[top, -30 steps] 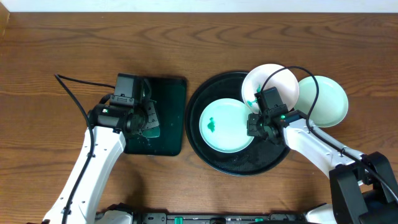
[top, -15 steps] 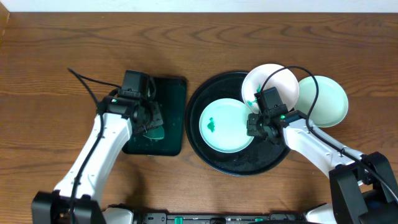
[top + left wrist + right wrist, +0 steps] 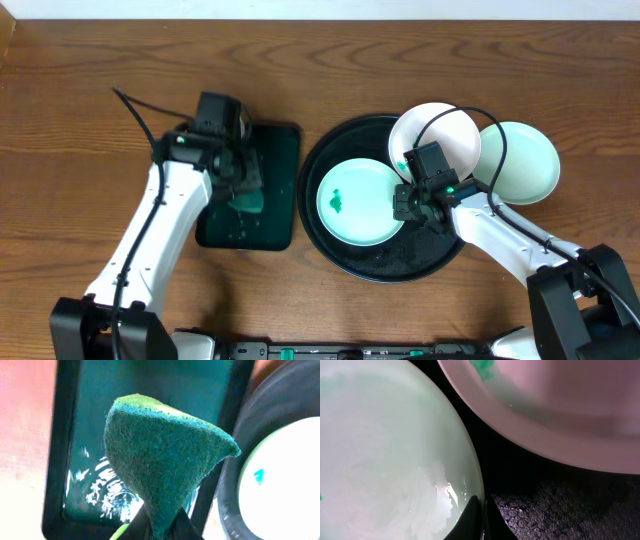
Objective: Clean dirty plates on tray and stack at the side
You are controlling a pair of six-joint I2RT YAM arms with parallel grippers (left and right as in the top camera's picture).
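Note:
A mint-green plate point(image 3: 355, 200) with a dark green smear lies in the black tray point(image 3: 330, 250). My right gripper point(image 3: 402, 205) is shut on that plate's right rim; in the right wrist view its fingertips point(image 3: 481, 510) pinch the edge of the plate point(image 3: 385, 450). A white plate point(image 3: 440, 135) with a green smear leans on the tray's back right rim. Another mint-green plate point(image 3: 520, 165) lies on the table right of the tray. My left gripper point(image 3: 240, 175) is shut on a green scouring sponge point(image 3: 165, 455), held above a dark green rectangular tray point(image 3: 280, 150).
The rectangular tray point(image 3: 150, 380) holds a film of water and sits just left of the black tray point(image 3: 270, 410). The white plate point(image 3: 560, 410) overlaps the space above the black tray's floor point(image 3: 560, 505). Bare wooden table surrounds both trays.
My left arm has swung toward the back and right, carrying the sponge over the green tray. The right gripper and its plate have shifted slightly left.

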